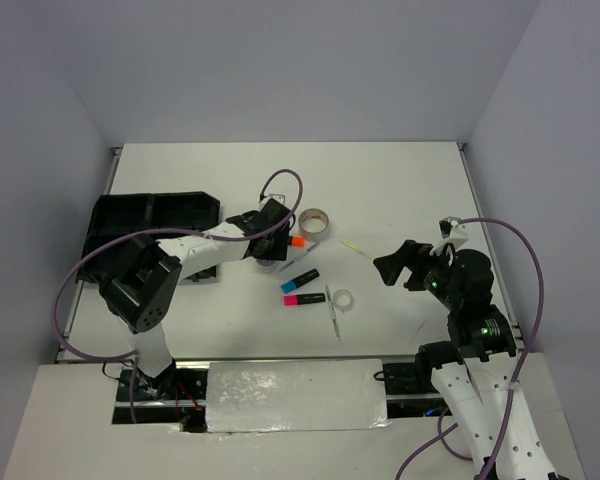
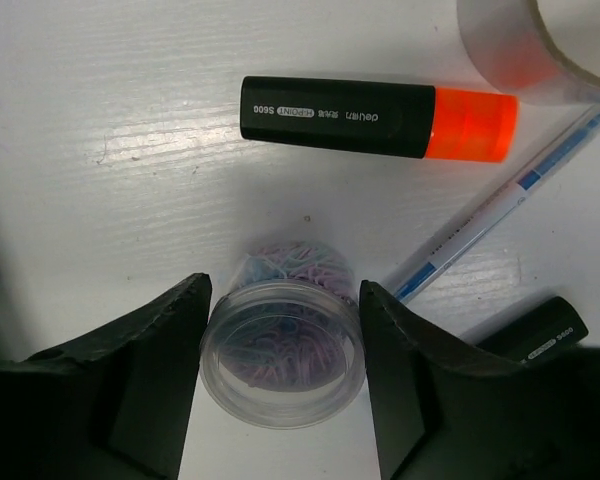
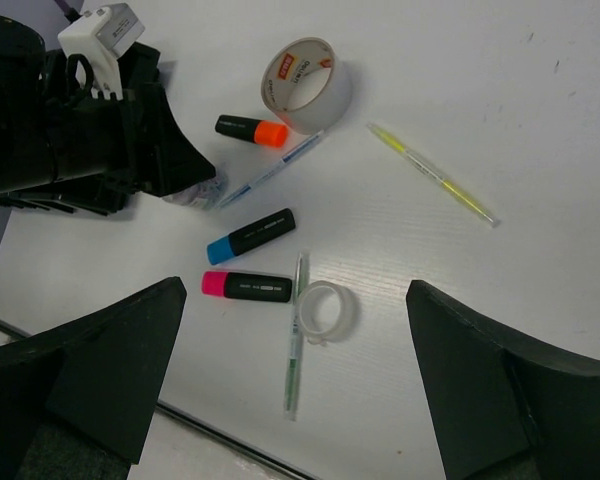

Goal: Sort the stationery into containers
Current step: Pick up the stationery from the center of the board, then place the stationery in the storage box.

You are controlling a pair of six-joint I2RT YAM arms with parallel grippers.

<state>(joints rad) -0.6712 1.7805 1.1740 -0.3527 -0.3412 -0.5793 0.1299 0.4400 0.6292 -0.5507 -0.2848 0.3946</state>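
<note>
My left gripper (image 2: pixel 283 300) is shut on a clear round jar of coloured paper clips (image 2: pixel 283 345) that stands on the white table; in the top view it is at mid-table (image 1: pixel 268 255). Just beyond lie an orange-ended highlighter (image 2: pixel 375 120), a blue-and-white pen (image 2: pixel 500 205) and a large tape roll (image 1: pixel 314 222). A blue highlighter (image 1: pixel 302 280), a pink highlighter (image 1: pixel 303 298), a small clear tape roll (image 1: pixel 343 299), a pale-green pen (image 1: pixel 333 312) and a yellow pen (image 1: pixel 357 249) lie to the right. My right gripper (image 1: pixel 405 268) is open and empty, raised to their right. The black tray (image 1: pixel 155 215) sits far left.
The left arm's purple cable (image 1: pixel 280 185) loops above the gripper. The table's front edge and a silver strip (image 1: pixel 295 395) lie near the arm bases. Grey walls close the back and sides.
</note>
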